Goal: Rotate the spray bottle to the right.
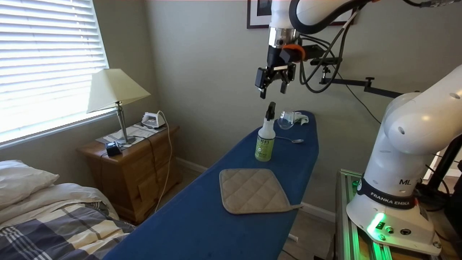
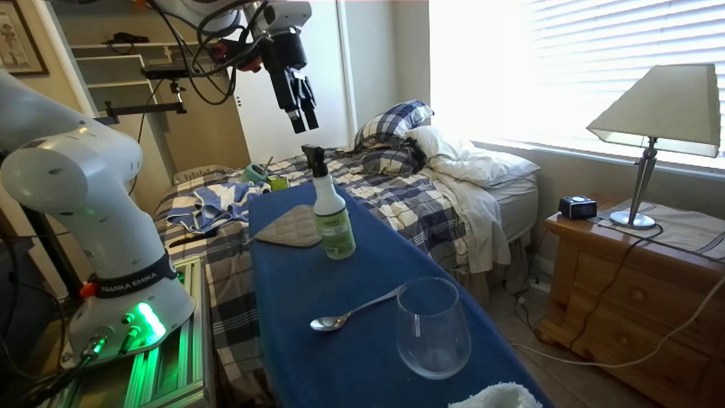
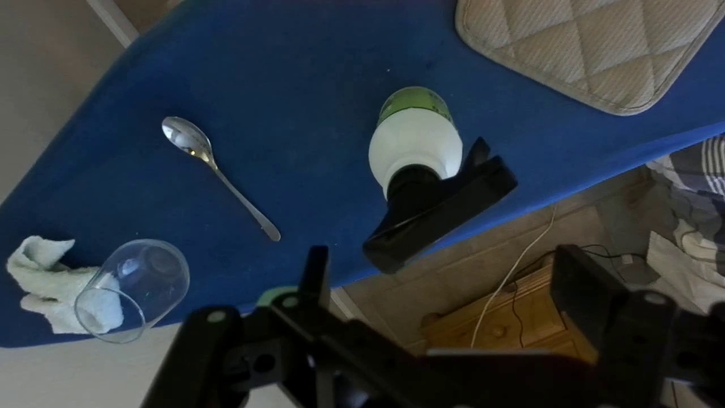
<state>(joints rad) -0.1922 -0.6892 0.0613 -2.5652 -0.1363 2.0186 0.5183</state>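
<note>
A slim spray bottle (image 1: 266, 136), with a white shoulder, a pale yellow-green lower body and a black trigger head (image 3: 439, 216), was seen standing upright on a long, blue cloth-covered surface (image 1: 187, 231). In the wrist view its head was stretched slantwise from eight o'clock to two o'clock. In an exterior view a black two-fingered gripper (image 1: 273, 91) was held at twelve o'clock from the bottle, above the head and apart from it. The jaws were parted wide, and nothing was gripped between them. At six o'clock from the bottle, a tan quilted fabric pad (image 1: 254, 191) was laid flat near its base, with a strip of blue showing between. In the wrist view a shiny metal spoon (image 3: 219, 171) was found at nine o'clock from the bottle, its bowl pointed between ten and eleven. A clear, stemless drinking glass (image 3: 136, 289) was set upright at eight o'clock, with a crumpled white cloth (image 3: 54, 283) at its nine; whether these two were touching could not be told. In an exterior view a cream-shaded metal lamp (image 1: 115, 90) and a white clothes iron (image 1: 153, 120) were carried by a brown wooden cabinet (image 1: 130, 195), toward nine o'clock from the bottle.
</note>
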